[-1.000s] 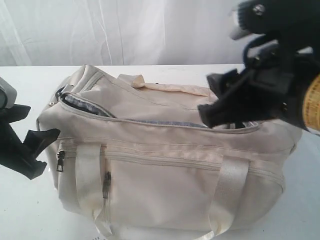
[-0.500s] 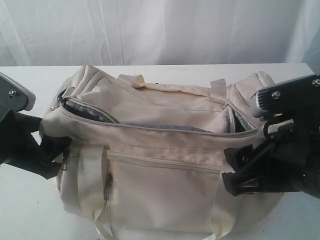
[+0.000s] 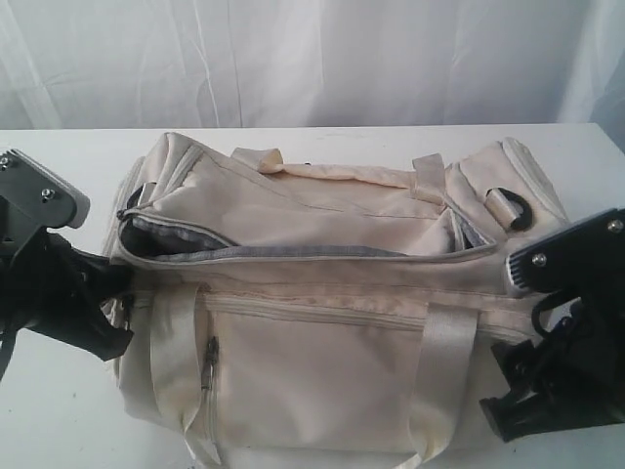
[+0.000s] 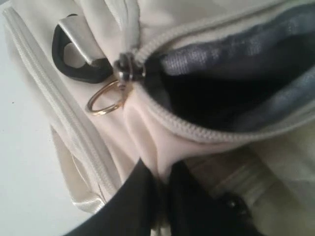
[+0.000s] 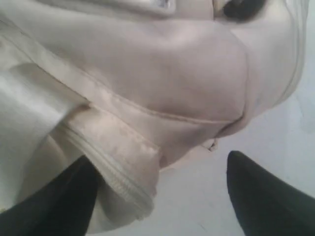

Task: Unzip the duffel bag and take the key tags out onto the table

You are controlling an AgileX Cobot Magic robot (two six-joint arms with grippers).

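The cream duffel bag (image 3: pixel 322 352) lies across the white table (image 3: pixel 44 425), its top zip open over grey lining (image 3: pixel 264 253). In the left wrist view the bag's mouth (image 4: pixel 221 93) is dark inside, and the key tags are hidden. My left gripper (image 3: pixel 119 308) is at the bag's left end, shut on a fold of cream fabric (image 4: pixel 157 147) just below the zip slider (image 4: pixel 129 66). At the bag's lower right corner my right gripper (image 3: pixel 500 391) stands open; the corner seam (image 5: pixel 123 182) lies against one finger (image 5: pixel 54 201), with bare table by the other.
A gold ring (image 4: pixel 105 98) hangs from the zip slider beside a black strap ring (image 4: pixel 74 54). Another strap ring (image 3: pixel 508 208) sits on the bag's right end. Satin handles (image 3: pixel 444 362) hang down the near side. A white curtain (image 3: pixel 312 59) closes the back.
My left gripper has gone from open to shut on the bag's end fabric. My right gripper has dropped from the bag's top to its lower right corner. The bag's mouth is about as long as before.
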